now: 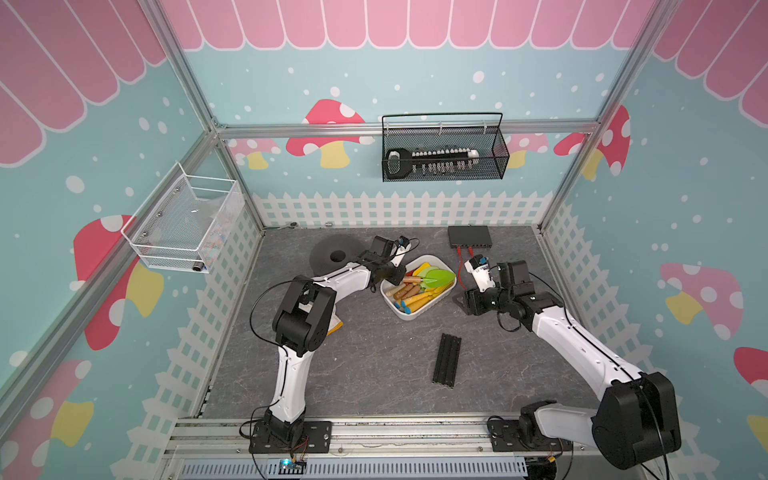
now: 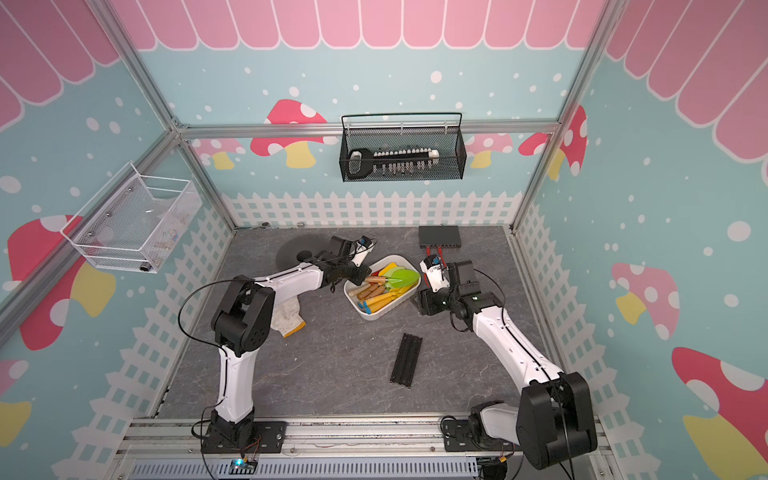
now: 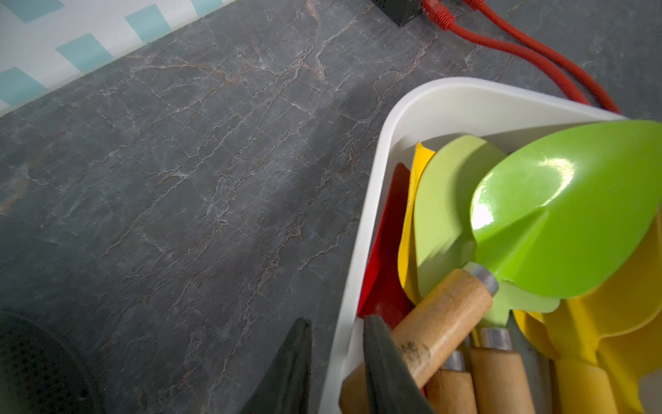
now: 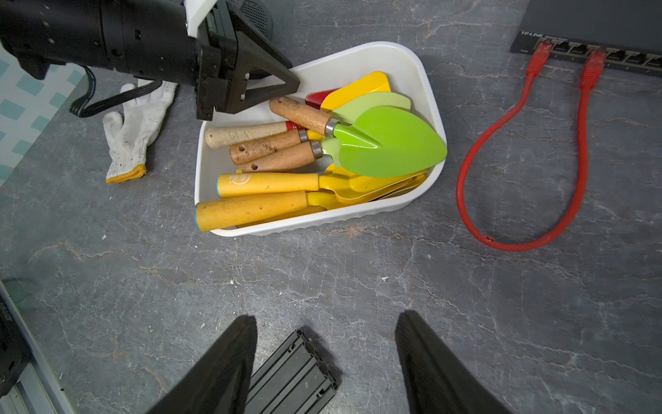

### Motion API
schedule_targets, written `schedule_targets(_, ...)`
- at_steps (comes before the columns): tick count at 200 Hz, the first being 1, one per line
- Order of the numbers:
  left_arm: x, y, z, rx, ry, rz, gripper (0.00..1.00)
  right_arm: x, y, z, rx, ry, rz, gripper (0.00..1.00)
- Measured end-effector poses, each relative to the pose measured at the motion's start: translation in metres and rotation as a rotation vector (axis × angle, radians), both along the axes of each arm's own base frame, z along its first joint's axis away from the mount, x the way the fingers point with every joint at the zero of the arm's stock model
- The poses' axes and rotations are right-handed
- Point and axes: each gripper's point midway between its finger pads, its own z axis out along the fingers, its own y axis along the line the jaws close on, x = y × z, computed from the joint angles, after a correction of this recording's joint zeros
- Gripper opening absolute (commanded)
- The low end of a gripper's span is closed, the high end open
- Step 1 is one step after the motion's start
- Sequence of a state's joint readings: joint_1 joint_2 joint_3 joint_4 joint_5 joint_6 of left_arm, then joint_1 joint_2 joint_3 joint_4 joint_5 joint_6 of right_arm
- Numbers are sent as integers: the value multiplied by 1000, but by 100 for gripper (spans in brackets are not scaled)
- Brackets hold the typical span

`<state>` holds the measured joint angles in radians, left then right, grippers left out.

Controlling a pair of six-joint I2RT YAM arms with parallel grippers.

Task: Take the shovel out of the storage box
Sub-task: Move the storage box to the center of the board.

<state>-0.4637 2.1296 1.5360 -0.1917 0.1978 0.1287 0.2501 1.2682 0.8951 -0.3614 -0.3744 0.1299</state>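
In a top view the green shovel (image 1: 436, 277) lies on top of the other shovels in the white box (image 1: 415, 316) on the counter (image 1: 353, 365), with the left tool (image 1: 398, 277) at its handle. In the left wrist view, the fingers (image 3: 387, 365) flank the handle's end and the box wall; I cannot tell whether they are clamped. In the right wrist view, the right tool (image 4: 327, 315) stands apart and empty, near the box.

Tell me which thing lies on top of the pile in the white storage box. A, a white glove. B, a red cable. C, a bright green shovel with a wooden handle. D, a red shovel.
C: the bright green shovel rests over the other shovels in the storage box, while the glove and the red cable lie on the table outside it.
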Motion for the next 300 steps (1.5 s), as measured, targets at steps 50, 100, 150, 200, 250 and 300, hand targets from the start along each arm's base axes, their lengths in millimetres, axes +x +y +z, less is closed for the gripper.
schedule_targets(50, -1, 0, 2, -20, 21, -9, 6, -2, -1, 4, 0, -7, 2, 68)
schedule_targets(100, -1, 3, 3, -36, 33, 13, 0, -3, -1, 7, 0, -17, 4, 68)
schedule_targets(150, -15, 32, 3, -31, 72, 114, 0, -4, -1, 9, 2, -22, 4, 68)
schedule_targets(200, -41, 80, 2, -32, 123, 288, 0, -4, -1, 9, 7, -18, 0, 68)
schedule_targets(250, -79, 121, 1, -18, 145, 443, 0, -7, 4, 10, 23, -12, 16, 68)
schedule_targets(300, -105, 142, 5, -23, 142, 522, 0, -18, 36, 10, 5, 11, 109, 68)
